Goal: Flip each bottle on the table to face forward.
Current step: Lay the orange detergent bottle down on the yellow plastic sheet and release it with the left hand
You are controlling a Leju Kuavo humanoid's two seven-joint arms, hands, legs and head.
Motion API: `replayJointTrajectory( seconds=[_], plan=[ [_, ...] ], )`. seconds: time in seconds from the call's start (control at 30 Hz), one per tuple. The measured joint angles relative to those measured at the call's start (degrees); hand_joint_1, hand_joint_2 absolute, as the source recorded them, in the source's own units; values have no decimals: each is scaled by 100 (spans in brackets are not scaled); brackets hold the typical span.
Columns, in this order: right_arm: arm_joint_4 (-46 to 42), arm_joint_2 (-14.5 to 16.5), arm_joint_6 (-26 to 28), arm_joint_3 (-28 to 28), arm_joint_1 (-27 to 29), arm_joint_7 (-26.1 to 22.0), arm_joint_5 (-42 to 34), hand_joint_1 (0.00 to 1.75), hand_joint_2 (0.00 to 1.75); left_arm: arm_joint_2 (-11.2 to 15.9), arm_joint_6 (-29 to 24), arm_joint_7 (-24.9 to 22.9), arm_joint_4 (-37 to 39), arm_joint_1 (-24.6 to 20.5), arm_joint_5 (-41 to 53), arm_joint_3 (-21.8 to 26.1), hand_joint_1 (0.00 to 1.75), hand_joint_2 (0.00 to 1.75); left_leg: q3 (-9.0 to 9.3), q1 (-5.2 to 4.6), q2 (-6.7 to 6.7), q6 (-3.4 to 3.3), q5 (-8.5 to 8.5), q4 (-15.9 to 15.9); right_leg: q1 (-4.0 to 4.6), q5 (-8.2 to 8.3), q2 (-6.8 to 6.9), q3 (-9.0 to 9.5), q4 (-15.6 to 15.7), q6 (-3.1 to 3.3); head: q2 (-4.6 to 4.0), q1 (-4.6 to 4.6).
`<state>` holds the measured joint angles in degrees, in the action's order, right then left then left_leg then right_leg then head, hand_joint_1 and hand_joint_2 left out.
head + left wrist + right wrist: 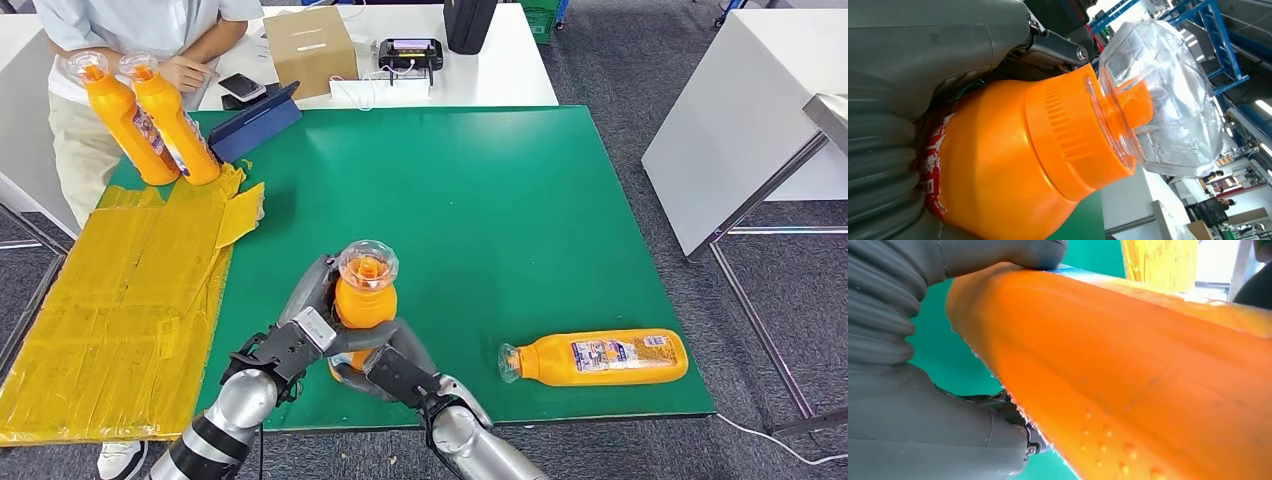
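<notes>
Both hands on one bottle (365, 300), near edge of the green table (520, 200), roughly centre. Bottle upright, clear cap (368, 264) on top. Left hand (300, 335) grips it from the robot's left, right hand (395, 365) wraps the lower body from the right. Base hidden behind the hands, so can't tell whether it rests on the table or is lifted.

Left wrist view: hand against the orange body, red label edge showing under the palm, ribbed orange collar and clear cap sticking out past the fingers. Right wrist view: thumb (1013, 252) pressed on the orange side, a gap between palm and bottle.

Second bottle (600, 357) lies on its side near the front right corner of the table, cap pointing toward the held one, label up. Well apart from the hands.

Yellow sheet (120, 300) covers the left end of the table. At its far end two more bottles (150, 120) stand upright, touching each other. A person (140, 40) stands just behind them, one hand on the white table (480, 60) beyond. A cardboard box (310, 48) and a few devices sit on that table; a dark tablet (255, 120) leans at the green table's far edge.
</notes>
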<state>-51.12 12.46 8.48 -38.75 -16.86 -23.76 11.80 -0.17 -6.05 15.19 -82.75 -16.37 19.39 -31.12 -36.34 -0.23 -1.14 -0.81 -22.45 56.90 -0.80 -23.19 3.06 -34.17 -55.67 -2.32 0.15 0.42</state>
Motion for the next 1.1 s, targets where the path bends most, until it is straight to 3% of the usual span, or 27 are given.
replayJointTrajectory(
  seconds=[0.03,0.07,0.17,0.2,0.33,0.47,0.7,0.9,1.1],
  plan=[
    [-34,-7,31,14,15,0,13,172,175,0,4,0,-1,-3,-1,10,175,175,0,0,0,0,0,0,0,0,0,0,0,0,0,1],
    [-71,-13,67,28,30,0,23,153,175,0,4,0,-3,-6,-2,20,175,175,0,0,0,0,0,0,0,0,0,0,0,0,0,1],
    [-296,-49,262,86,120,-30,68,24,175,5,-81,-9,-33,-39,34,70,175,175,-1,0,0,0,0,0,0,0,2,0,0,0,0,2],
    [-435,-71,346,114,165,-56,97,0,175,14,-144,-33,-45,-68,87,100,175,175,-1,0,0,0,0,0,0,0,2,0,0,0,0,2],
    [-1335,-153,652,316,404,-147,223,0,175,135,-574,-301,-57,-263,691,368,175,175,0,0,-13,0,1,0,1,4,-5,-6,0,1,0,-2],
    [-2390,-260,884,629,710,-203,249,0,175,312,-1175,-747,-6,-602,1865,727,175,175,-1,7,-6,3,9,1,4,2,0,-6,-2,3,0,2],
    [-3944,-430,1054,1052,1115,-381,222,0,175,606,-1572,-1588,317,-1259,4027,1151,175,175,-2,6,-8,3,9,1,2,4,-2,-6,-3,2,0,0],
    [-4927,-522,1139,1250,1267,-383,100,0,175,849,-1213,-2606,1004,-1695,6715,1197,175,175,-1,6,-14,3,9,1,3,5,-5,-6,-3,3,0,1],
    [-5435,-590,1128,1362,1313,-302,122,0,175,976,-1144,-2737,1736,-1848,7037,1169,175,175,-1,7,-27,3,9,1,4,6,-11,-9,-3,3,0,1]
  ],
)
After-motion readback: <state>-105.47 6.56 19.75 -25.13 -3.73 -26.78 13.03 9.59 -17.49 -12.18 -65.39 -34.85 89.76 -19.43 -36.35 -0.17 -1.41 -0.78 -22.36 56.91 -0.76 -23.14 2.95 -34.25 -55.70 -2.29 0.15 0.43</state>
